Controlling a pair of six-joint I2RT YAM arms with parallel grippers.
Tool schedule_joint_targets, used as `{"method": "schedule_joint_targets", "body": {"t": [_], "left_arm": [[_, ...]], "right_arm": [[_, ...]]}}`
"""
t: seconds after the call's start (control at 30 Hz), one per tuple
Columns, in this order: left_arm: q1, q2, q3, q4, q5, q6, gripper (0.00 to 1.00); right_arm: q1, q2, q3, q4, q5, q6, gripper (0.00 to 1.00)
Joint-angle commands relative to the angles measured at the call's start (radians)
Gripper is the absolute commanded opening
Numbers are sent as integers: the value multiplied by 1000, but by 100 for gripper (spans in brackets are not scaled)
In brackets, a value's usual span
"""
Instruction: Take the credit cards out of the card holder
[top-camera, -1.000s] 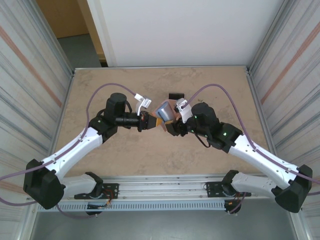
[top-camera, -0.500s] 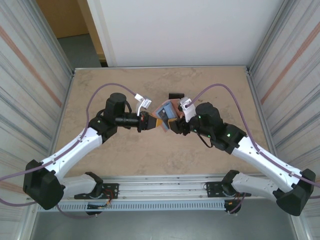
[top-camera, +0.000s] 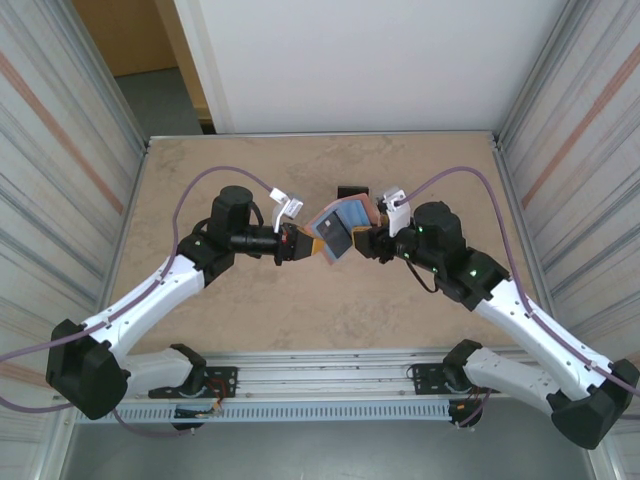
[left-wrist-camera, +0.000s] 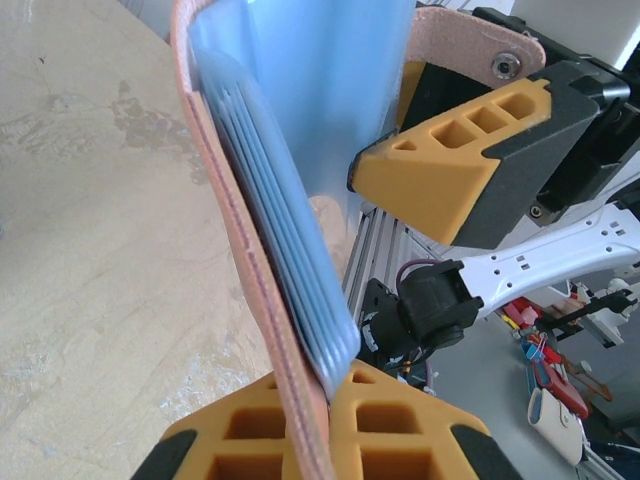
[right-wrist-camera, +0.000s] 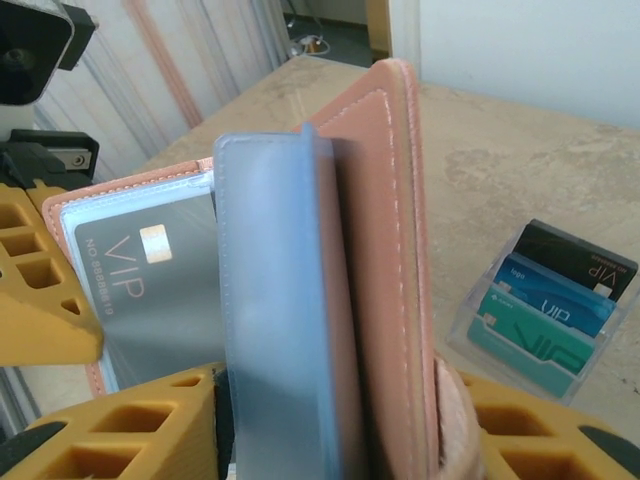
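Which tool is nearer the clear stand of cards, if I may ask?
Right. The right tool, part open around the card holder, sits just short of the stand; the left tool is farther, toward its left.

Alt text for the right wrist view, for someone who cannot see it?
The salmon card holder stands open and upright between the yellow fingers of the right gripper, a grey VIP card showing in its far clear pocket. Beyond it on the table, a clear stand holds black, blue and teal cards.

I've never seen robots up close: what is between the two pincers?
The opened salmon card holder spans between the left pincer and the right pincer, only the left one gripping it; the top view shows it.
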Motion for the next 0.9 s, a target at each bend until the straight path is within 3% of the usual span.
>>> {"method": "schedule_joint_targets", "body": {"t": [0.0, 0.2, 0.47, 0.87], "left_arm": [[-3, -31, 31, 9, 37, 26, 0], [-4, -23, 32, 10, 37, 26, 0], [-3, -17, 30, 9, 38, 26, 0], [-1, -15, 40, 4, 55, 24, 0]], "right_arm": [[-18, -23, -11, 23, -75, 28, 46], [-37, -29, -11, 31, -121, 34, 44], [-55, -34, -10, 51, -182, 46, 56], [-57, 17, 20, 20, -99, 46, 62]]}}
